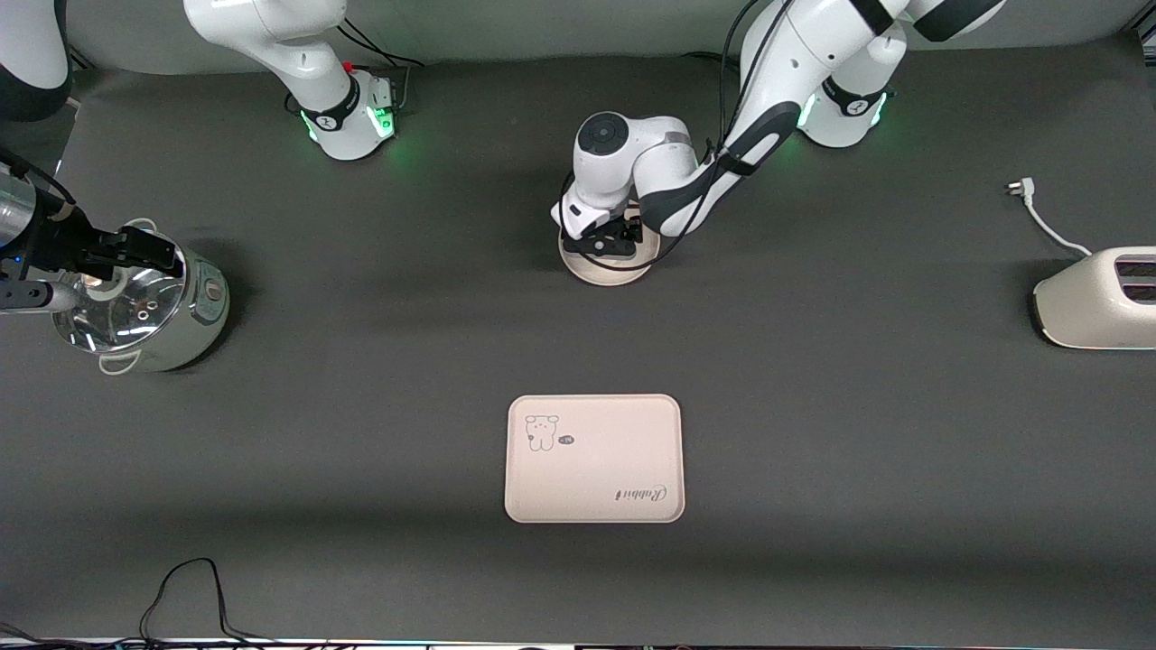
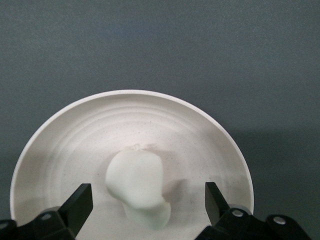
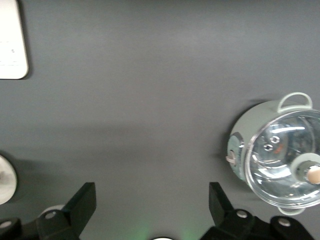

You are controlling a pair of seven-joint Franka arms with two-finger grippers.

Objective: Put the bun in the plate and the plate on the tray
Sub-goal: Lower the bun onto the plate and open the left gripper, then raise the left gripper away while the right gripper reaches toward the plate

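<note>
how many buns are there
1. The bun lies in the plate, under the open left hand. None shows elsewhere; the lidded pot could hide more.

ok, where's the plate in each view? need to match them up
Front view: plate on the table under the left end effector, mostly hidden by it, farther from the camera than the tray.
Left wrist view: plate fills the lower frame, bun lying in it between the open fingers.
Right wrist view: a pale round edge at the frame border may be it; cannot tell.
Shared landmark: tray.
</note>
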